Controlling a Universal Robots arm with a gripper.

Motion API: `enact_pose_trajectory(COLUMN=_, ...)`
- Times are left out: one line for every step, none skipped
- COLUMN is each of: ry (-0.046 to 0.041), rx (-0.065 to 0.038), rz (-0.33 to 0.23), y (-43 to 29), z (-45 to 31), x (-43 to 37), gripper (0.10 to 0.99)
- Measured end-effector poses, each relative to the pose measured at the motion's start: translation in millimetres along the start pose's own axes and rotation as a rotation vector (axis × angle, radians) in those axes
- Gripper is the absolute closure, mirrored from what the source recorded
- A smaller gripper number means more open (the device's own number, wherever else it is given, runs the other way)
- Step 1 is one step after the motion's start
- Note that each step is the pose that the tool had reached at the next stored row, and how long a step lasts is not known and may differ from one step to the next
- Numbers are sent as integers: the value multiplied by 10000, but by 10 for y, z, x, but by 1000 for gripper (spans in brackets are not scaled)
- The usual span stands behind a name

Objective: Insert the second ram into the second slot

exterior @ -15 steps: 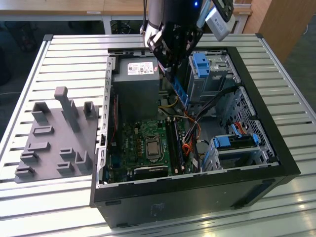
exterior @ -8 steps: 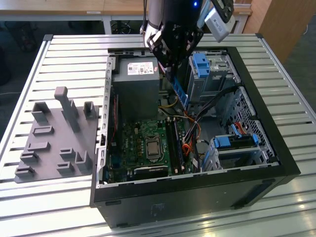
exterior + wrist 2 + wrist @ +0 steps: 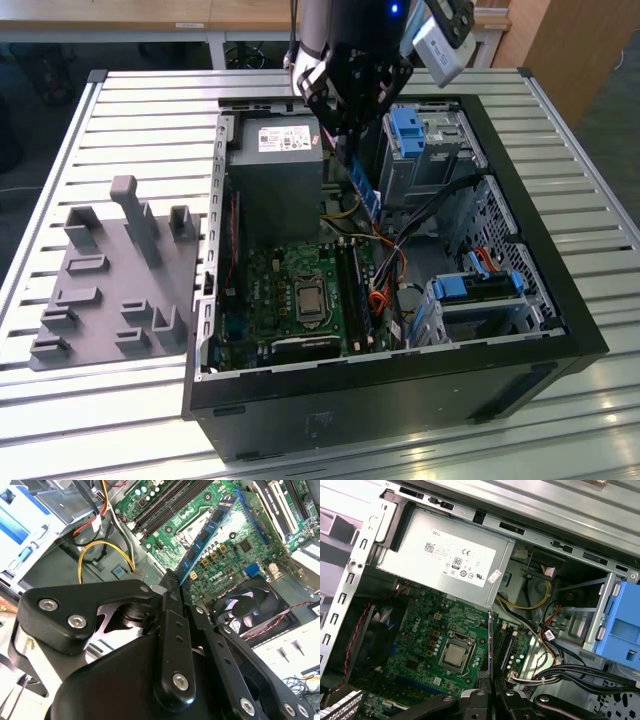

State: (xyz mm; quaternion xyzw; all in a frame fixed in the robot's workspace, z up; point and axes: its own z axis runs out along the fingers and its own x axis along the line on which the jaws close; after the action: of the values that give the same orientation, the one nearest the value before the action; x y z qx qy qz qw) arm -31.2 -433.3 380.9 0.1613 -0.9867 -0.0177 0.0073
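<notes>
One pincer, we see, pinches the ram, its long axis pointing toward five o'clock in the exterior view.

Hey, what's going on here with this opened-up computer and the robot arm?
The arm's claw is shut on one end of a blue ram stick. It holds the stick in the air over the open case, close to the power supply and above the motherboard. The ram is not yet seated in the slots.
</notes>
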Motion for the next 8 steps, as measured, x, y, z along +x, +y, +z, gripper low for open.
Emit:
enact_pose_trajectory(ry=-2, rx=0, rz=56, y=0, z=0, x=0, gripper=949)
enact_pose_trajectory(ry=-5, rx=-1, rz=115, y=0, z=0, x=0, gripper=949)
enact_pose_trajectory(ry=-6, rx=-1, rz=180, y=0, z=0, x=0, gripper=949)
enact_pose_trajectory(ry=-9, rx=-1, rz=256, y=0, z=1, x=0, gripper=949)
enact_pose_trajectory(ry=-11, rx=0, rz=336, y=0, z=1, x=0, gripper=949)
enact_pose_trajectory(ry=-14, rx=1, rz=442, y=0, z=1, x=0, gripper=949)
enact_pose_trajectory(ry=-18, rx=4, rz=568, y=0, z=2, x=0, gripper=949)
enact_pose_trajectory(ry=-23, rx=5, rz=710, y=0, z=4, x=0, gripper=949)
